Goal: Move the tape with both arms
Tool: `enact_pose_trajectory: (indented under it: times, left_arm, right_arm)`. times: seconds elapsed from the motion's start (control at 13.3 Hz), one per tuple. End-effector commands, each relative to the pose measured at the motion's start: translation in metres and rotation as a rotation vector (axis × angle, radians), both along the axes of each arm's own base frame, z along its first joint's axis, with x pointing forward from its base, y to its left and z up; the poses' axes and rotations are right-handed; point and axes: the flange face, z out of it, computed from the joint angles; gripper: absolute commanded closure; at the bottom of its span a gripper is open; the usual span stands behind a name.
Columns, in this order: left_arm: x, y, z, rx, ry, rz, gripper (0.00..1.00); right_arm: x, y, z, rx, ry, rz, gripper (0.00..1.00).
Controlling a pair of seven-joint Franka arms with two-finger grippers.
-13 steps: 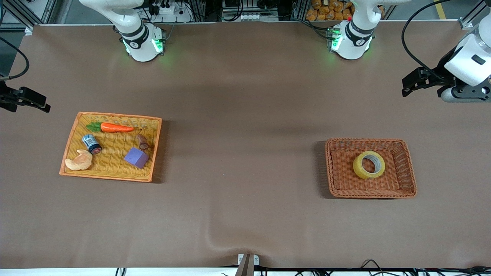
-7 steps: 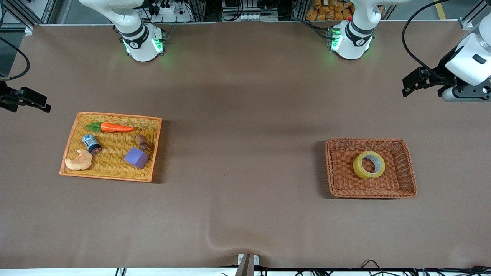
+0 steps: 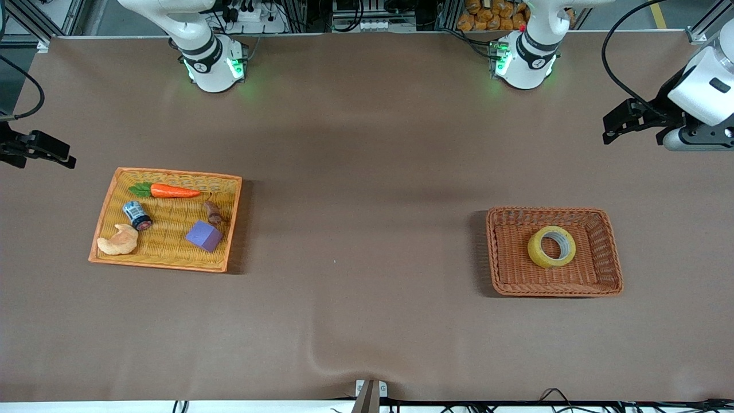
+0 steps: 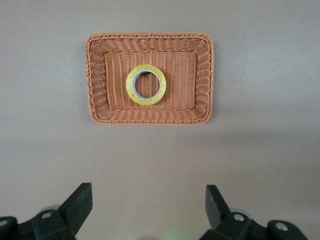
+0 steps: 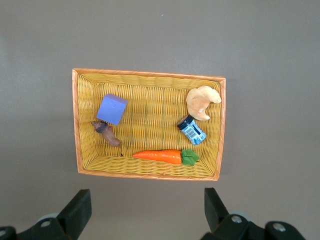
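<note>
The tape [image 3: 537,251], a yellow ring with a grey core, lies flat in the brown wicker basket [image 3: 496,252] toward the left arm's end of the table. It also shows in the left wrist view [image 4: 145,101], inside the basket [image 4: 95,80]. My left gripper [image 3: 605,129] is open and empty, high over bare table at the left arm's end, well apart from the basket; its jaws [image 4: 148,200] stand wide. My right gripper [image 3: 70,158] is open and empty, high over the table's right-arm end beside the yellow basket [image 3: 97,241]; its jaws [image 5: 147,202] stand wide.
The yellow basket [image 5: 76,120] holds a carrot [image 3: 172,191], a blue-labelled can [image 3: 137,215], a croissant [image 3: 117,241], a purple block [image 3: 204,235] and a small brown piece [image 3: 213,212]. Brown cloth covers the table between the baskets.
The left arm's hand has not visibly moved. The right arm, the tape and the baskets have not visibly moved.
</note>
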Motion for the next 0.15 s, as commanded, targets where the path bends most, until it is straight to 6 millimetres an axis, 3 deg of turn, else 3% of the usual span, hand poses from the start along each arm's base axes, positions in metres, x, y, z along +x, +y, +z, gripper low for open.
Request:
enact_pose_trajectory:
  times: [0.0, 0.08]
  left_arm:
    - [-0.0018, 0.0004, 0.0033, 0.012, 0.001, -0.003, 0.00]
    - [-0.0017, 0.0010, 0.0026, 0.018, 0.002, -0.002, 0.00]
  right_arm:
    - [-0.0010, 0.0015, 0.0026, -0.007, -0.014, -0.008, 0.00]
    - [-0.0010, 0.0015, 0.0026, -0.007, -0.014, -0.008, 0.00]
